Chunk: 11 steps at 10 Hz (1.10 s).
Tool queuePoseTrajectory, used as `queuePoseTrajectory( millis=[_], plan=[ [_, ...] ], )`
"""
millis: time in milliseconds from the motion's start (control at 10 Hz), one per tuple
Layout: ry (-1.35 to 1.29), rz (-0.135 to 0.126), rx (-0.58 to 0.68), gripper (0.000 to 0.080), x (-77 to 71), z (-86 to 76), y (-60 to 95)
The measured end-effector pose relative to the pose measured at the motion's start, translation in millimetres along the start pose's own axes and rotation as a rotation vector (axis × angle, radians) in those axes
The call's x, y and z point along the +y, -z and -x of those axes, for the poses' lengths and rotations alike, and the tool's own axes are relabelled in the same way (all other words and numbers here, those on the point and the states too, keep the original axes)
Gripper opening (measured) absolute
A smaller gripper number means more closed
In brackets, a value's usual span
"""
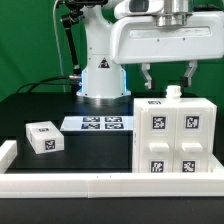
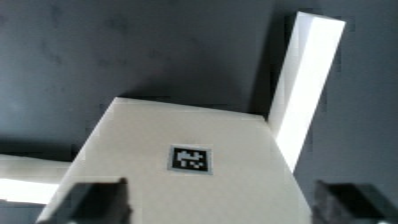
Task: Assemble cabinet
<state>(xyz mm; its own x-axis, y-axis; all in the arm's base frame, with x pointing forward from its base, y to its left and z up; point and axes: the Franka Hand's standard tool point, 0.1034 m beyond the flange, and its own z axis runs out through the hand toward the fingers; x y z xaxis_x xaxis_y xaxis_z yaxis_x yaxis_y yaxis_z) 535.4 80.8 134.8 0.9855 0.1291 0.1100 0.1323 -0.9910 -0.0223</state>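
The cabinet [image 1: 170, 140] seemed mostly built; the fingers [image 1: 148, 76] hung spread and empty above it (one small block [image 1: 43, 138] lay apart, unfitted).

Cabinet [image 1: 172, 138]: exterior view's right.
Block [image 1: 43, 137]: exterior view's left, well apart.
Marker board [image 1: 98, 123]: between them, behind.

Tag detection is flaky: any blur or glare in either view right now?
Exterior view: evenly lit, tags on the cabinet and marker board crisp enough to read. Wrist view: soft throughout, the tag on the white face is smeared, the bright strip beside it is blown out, the pincer fingers are dark, defocused blobs.
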Motion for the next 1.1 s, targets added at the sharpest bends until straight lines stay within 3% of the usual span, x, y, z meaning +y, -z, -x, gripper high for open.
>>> queuePoseTrajectory(
  millis=[100,200,500,600,700,900,1000,1100],
  plan=[
    [0.032,0.005,-0.02,0.0644,13.0,9.8,-2.2],
    [0.043,0.013,-0.038,0.0768,33.6,17.2,-0.9],
    [0.135,0.025,-0.069,0.0792,98.7,36.2,-9.2],
    [0.13,0.025,-0.076,0.0797,106.4,39.7,-12.3],
    [0.121,0.024,-0.069,0.0797,96.9,36.3,-9.8],
    [0.133,0.023,-0.071,0.0797,96.0,36.6,-10.8],
    [0.159,0.019,-0.075,0.0797,100.3,38.5,-11.4],
    [0.177,0.012,-0.088,0.0797,118.0,45.3,-13.5]
  ],
)
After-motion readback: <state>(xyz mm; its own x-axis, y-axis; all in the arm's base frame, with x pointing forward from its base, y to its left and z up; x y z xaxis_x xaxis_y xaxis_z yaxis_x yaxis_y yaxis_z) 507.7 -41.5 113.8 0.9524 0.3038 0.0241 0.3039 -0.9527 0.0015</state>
